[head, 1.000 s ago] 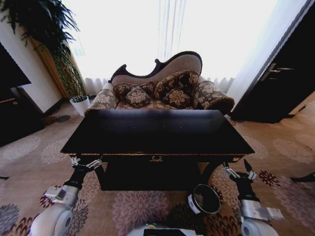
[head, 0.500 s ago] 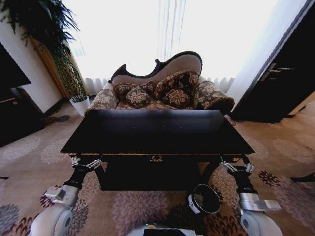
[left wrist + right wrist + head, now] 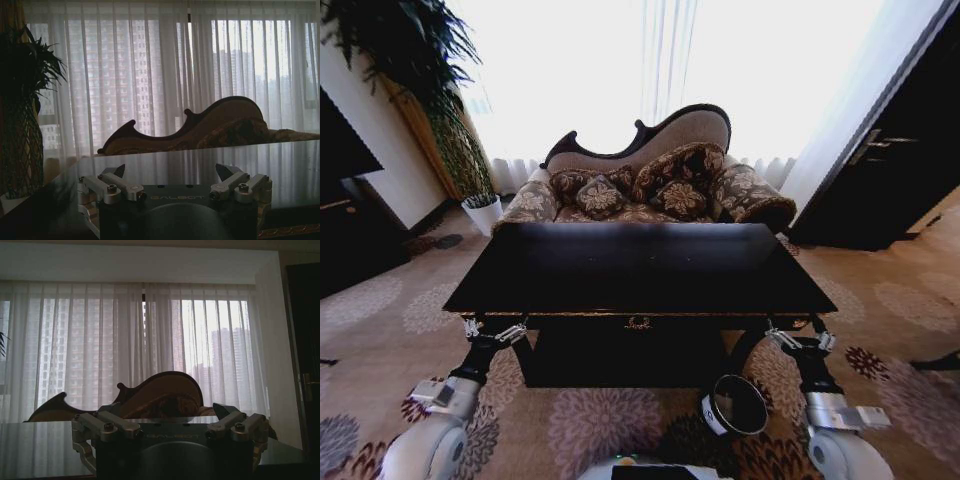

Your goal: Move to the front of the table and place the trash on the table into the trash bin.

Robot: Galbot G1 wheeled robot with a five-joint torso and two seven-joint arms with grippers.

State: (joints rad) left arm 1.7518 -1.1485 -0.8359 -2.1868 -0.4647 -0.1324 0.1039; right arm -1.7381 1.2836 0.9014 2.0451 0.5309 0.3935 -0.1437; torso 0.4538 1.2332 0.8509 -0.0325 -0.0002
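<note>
The worktop [image 3: 640, 268] sits in the middle of the head view, long side running left to right, just past both hands. Its dark glossy top looks bare, and I cannot see any trash on it. The trash bin [image 3: 735, 404] stands on the carpet at the lower right of the frame, under the front edge of the worktop. The right hand [image 3: 802, 340] is just above it and to the right, much nearer to it than the left hand [image 3: 492, 331], which waits at the lower left by the worktop's front corner. Both hands are open and hold nothing. A sofa [image 3: 650, 180] with cushions sits behind the worktop, in front of bright curtains [image 3: 660, 70].
</note>
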